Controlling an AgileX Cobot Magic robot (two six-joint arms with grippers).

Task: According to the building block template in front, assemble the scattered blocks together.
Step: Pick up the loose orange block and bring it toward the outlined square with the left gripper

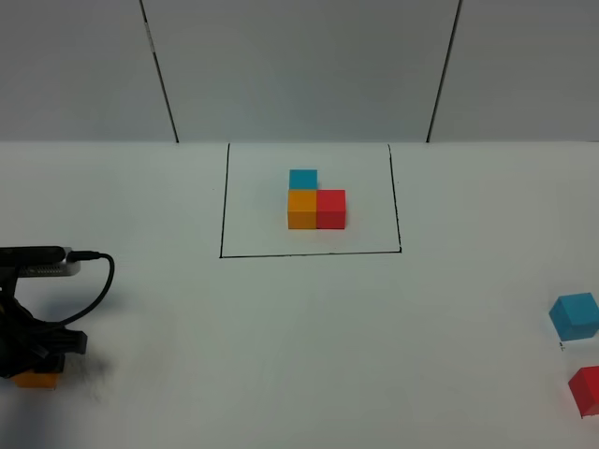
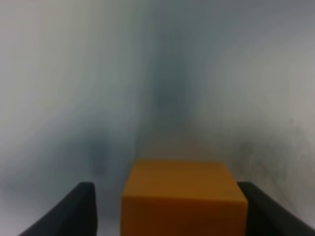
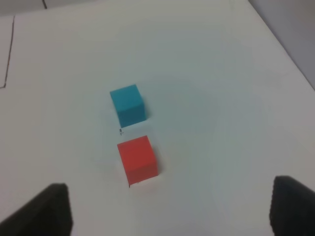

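Observation:
The building block template is an L of blue, orange and red cubes inside a thin black outline at the centre back. My left gripper is low at the table's left front edge. In the left wrist view its fingers stand on either side of the loose orange cube, with a gap showing on one side. The orange cube peeks out under the gripper. My right gripper is open and empty, above and short of the loose red cube and sky-blue cube, which lie at the right edge.
The loose red cube sits at the table's right front corner, partly cut off by the view's edge. A black cable loops off the left arm. The white table spreads between the two sides.

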